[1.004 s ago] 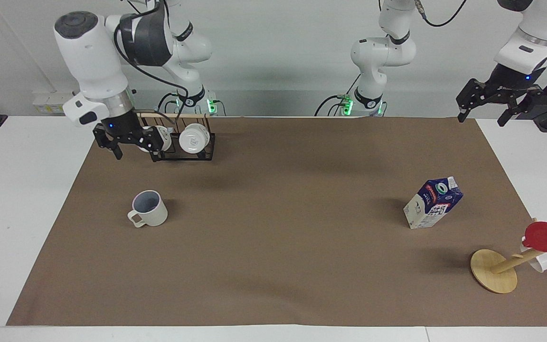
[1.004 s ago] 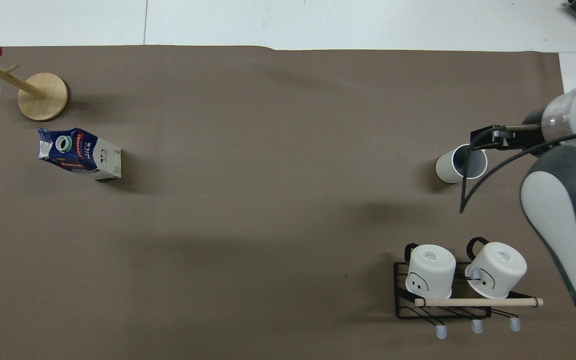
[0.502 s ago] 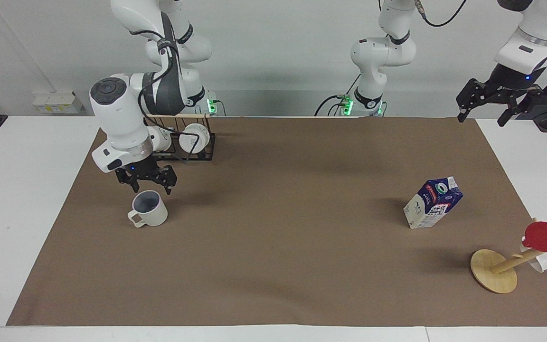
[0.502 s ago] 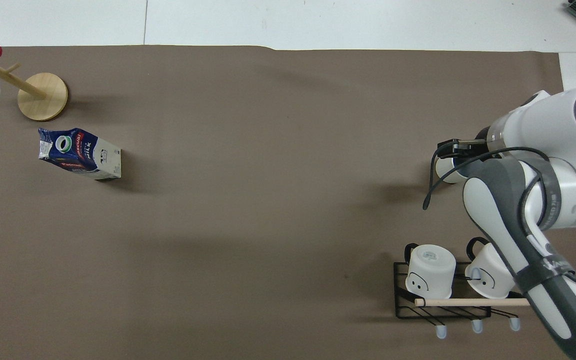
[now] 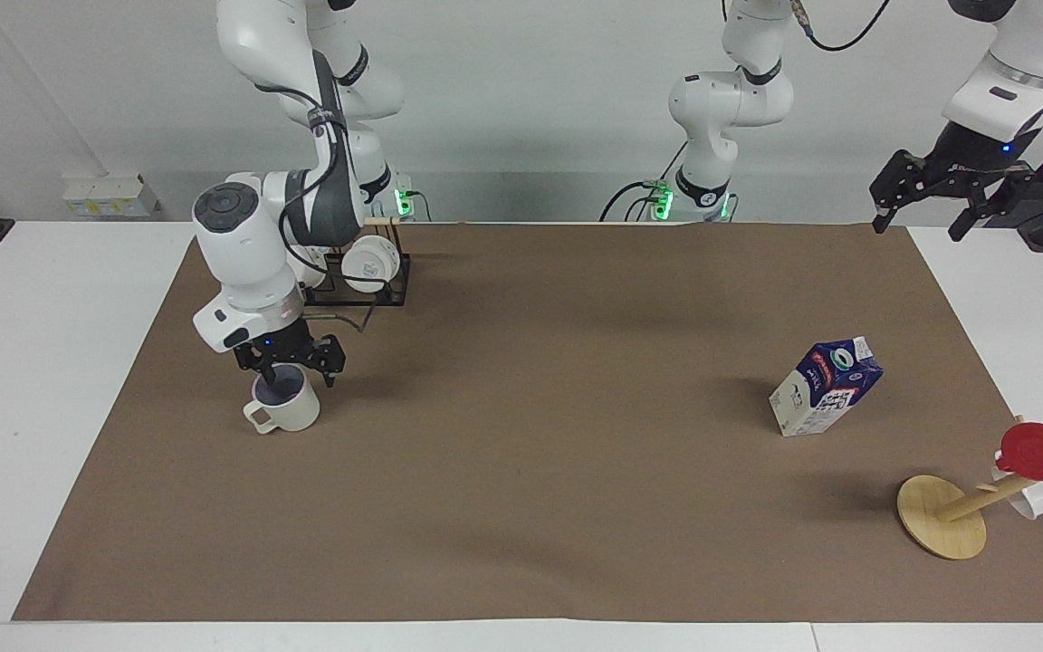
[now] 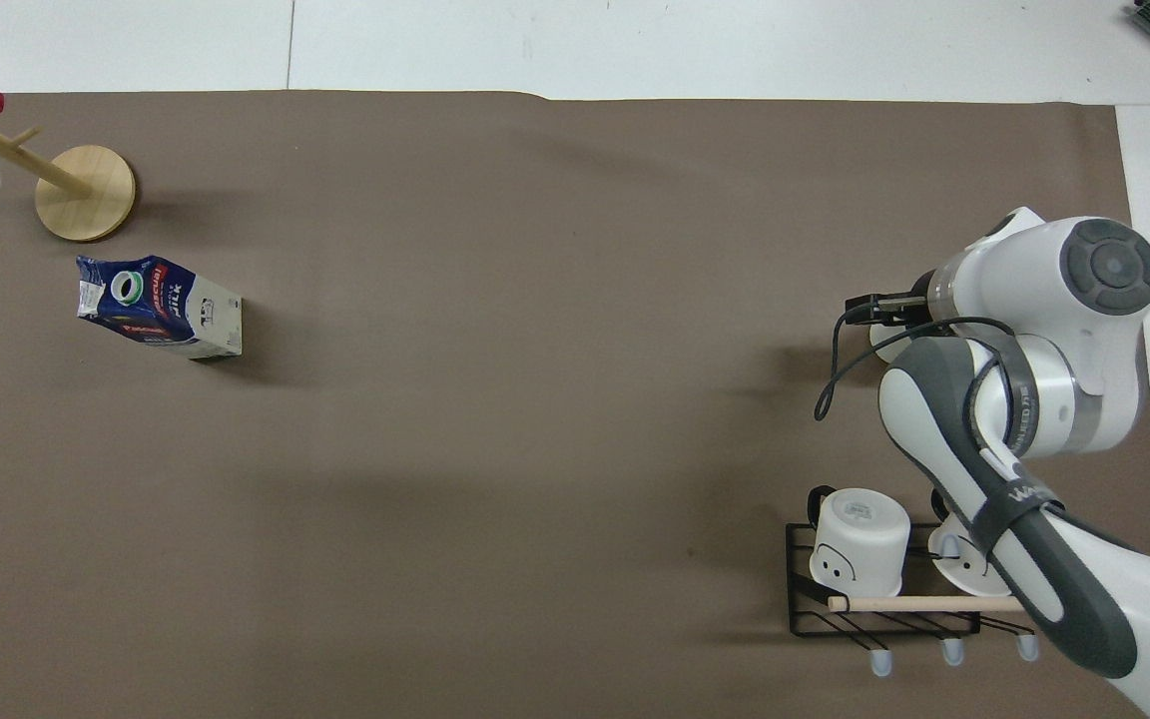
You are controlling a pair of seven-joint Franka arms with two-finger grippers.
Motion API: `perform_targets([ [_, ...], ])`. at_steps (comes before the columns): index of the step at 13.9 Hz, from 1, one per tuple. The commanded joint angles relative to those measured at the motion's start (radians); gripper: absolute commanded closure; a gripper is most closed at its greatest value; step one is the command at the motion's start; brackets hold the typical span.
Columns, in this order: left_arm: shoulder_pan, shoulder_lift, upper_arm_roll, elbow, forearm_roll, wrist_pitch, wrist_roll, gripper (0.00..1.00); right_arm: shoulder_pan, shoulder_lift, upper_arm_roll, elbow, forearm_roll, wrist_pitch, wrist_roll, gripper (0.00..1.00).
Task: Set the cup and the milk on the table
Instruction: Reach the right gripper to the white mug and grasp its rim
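So the right gripper (image 5: 288,366) is down at the cup (image 5: 284,405), fingers spread, one dipping inside the rim and the other outside the wall on the milk side, not clamped as far as I can see. The cup sits upright on the brown mat (image 5: 521,507) of the table (image 5: 33,380) directly under that hand. The milk (image 5: 826,387) stands upright on the mat well apart from it toward the left arm's end, where the left gripper (image 5: 924,215) waits in the air, fingers apart and holding nothing, over the mat's corner.

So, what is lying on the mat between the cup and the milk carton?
Nothing: both views show only bare brown mat between the cup and the milk carton.
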Motion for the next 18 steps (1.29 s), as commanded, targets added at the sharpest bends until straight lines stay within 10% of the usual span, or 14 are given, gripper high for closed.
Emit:
perform_targets([
  [1,0.000,-0.014,-0.002,-0.014,0.007,-0.007,-0.004,0.00,-0.011,0.008,0.005,-0.009,0.001,0.032,-0.031,0.00],
  [3,0.000,-0.014,-0.002,-0.014,0.007,-0.008,-0.004,0.00,-0.013,0.010,0.005,-0.009,-0.001,0.032,-0.031,0.08],
  [9,0.000,-0.014,-0.002,-0.014,0.007,-0.007,-0.007,0.00,-0.013,0.018,0.005,-0.002,-0.001,0.035,-0.034,1.00],
  [18,-0.001,-0.014,-0.002,-0.014,0.007,-0.007,-0.012,0.00,0.002,0.044,0.005,0.124,0.002,0.015,0.263,1.00],
])
